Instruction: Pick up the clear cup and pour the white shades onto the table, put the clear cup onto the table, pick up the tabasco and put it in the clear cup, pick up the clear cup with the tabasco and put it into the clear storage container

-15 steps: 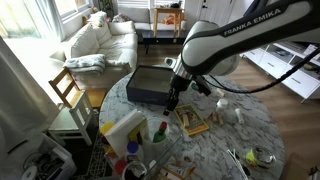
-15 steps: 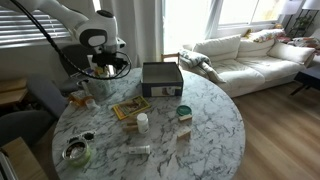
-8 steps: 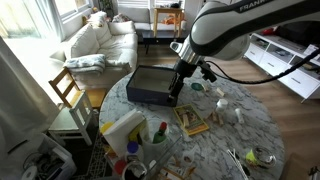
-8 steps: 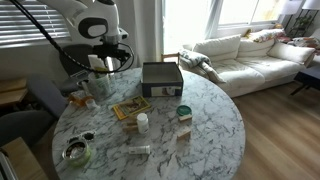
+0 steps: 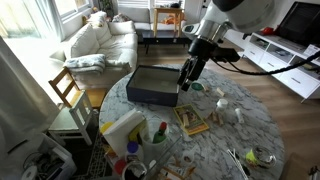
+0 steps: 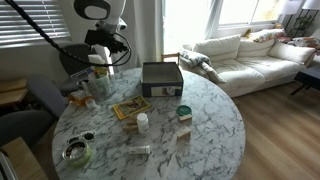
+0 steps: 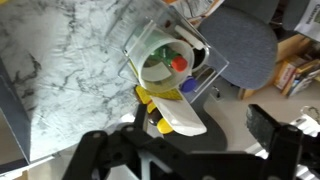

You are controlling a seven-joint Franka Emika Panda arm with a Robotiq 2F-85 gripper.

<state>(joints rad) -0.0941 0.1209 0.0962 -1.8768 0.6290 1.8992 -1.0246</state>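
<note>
All four steps seemingly done: hovers above the clear storage container (image 7: pixel 133 52) at the edge of the table (image 7: pixel 60 60), gripper (image 7: pixel 190 148) spread wide and empty, clear cup (image 7: pixel 158 70) and tabasco (image 7: pixel 180 63) inside, probably needs only retreating upward.

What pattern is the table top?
Pale grey-white marble with darker veining on the table; clearest in the wrist view.
</note>
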